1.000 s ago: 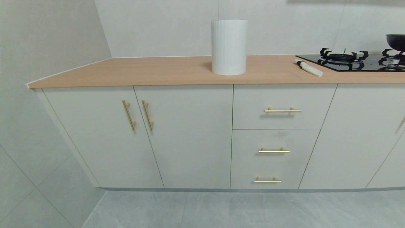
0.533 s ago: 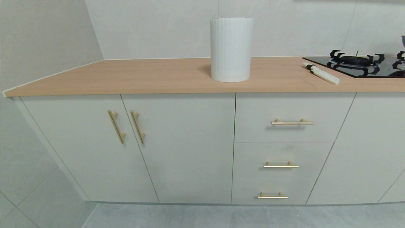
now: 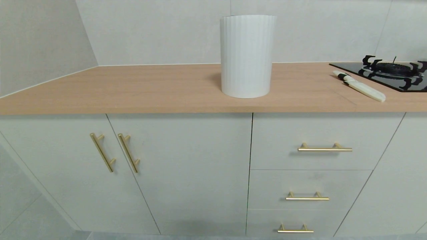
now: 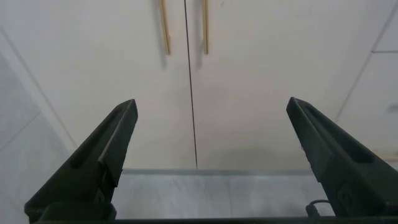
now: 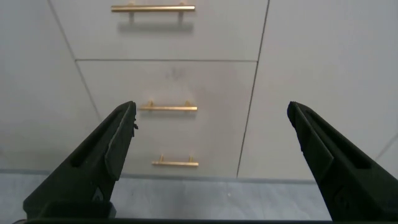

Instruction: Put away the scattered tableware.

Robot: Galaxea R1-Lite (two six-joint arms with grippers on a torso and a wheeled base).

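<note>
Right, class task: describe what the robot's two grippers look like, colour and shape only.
Both look alike. The left gripper has two matt black fingers, long wedges with flat inner faces that narrow to blunt tips. The right gripper has the same black tapered pair. No markings or labels show on either.

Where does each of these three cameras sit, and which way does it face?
Head view: on the robot's head, looking forward and down at the countertop, white ribbed container and knife.
Left wrist view: on the left arm, facing the cabinet doors past the open left gripper.
Right wrist view: on the right arm, facing the drawers past the open right gripper.
Shared: the head view also shows those doors and drawers.
</note>
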